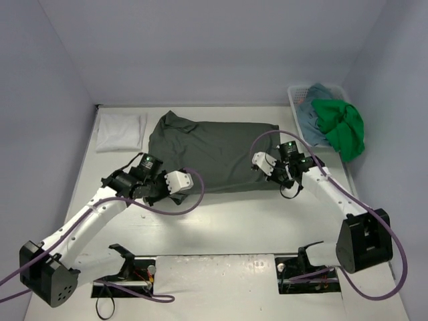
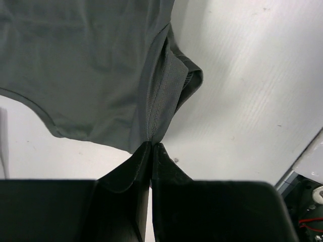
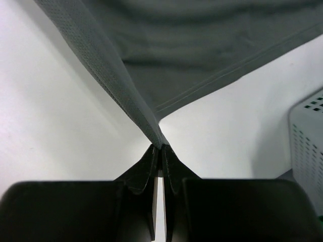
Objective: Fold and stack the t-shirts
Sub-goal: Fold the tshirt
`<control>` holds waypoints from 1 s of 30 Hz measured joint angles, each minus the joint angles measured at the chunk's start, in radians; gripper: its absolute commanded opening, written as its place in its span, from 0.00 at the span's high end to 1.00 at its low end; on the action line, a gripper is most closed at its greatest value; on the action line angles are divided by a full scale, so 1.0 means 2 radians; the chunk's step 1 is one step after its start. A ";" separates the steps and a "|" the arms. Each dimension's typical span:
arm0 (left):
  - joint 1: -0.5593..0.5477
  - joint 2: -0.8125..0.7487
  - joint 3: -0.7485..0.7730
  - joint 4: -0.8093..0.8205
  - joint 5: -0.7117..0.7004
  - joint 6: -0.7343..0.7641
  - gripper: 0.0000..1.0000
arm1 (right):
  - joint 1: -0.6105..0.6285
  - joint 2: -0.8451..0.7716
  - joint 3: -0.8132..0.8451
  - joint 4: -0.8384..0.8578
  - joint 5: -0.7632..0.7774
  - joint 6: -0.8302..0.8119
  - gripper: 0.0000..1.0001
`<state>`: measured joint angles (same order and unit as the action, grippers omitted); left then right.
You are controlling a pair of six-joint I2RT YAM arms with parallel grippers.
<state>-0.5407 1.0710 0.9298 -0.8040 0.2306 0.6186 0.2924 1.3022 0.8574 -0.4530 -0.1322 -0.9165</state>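
Note:
The dark grey-green t-shirt [image 1: 207, 150] lies spread across the middle of the white table [image 1: 234, 221]. My left gripper [image 1: 172, 196] is shut on the shirt's near left corner. In the left wrist view that gripper [image 2: 152, 144] pinches a seamed fold of the cloth [image 2: 81, 65], which rises taut from the tips. At the near right corner, my right gripper [image 1: 274, 179] is likewise shut on the hem. The right wrist view shows that gripper [image 3: 161, 147] with the shirt [image 3: 202, 50] stretching away from it. A folded white t-shirt [image 1: 120, 130] lies at the back left.
A white mesh basket [image 1: 297, 97] stands at the back right, also seen at the right wrist view's edge as the basket [image 3: 308, 141]. A teal-blue shirt [image 1: 314, 114] and a bright green shirt [image 1: 344, 130] spill over its rim. Both arm bases sit at the near edge.

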 measured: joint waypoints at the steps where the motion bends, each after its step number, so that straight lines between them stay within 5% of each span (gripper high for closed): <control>1: 0.006 0.007 0.007 0.001 0.001 0.004 1.00 | -0.006 0.009 0.010 0.001 -0.002 -0.002 1.00; 14: 0.105 0.118 0.123 0.046 0.025 0.032 1.00 | -0.041 0.115 0.099 0.004 -0.017 -0.027 1.00; 30: 0.133 0.289 0.234 0.123 -0.002 0.041 1.00 | -0.054 0.214 0.186 0.023 -0.012 -0.028 1.00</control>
<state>-0.2741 1.6482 1.3979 -0.5587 0.2276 0.7013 0.1848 1.7294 1.2285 -0.4072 -0.1558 -0.9722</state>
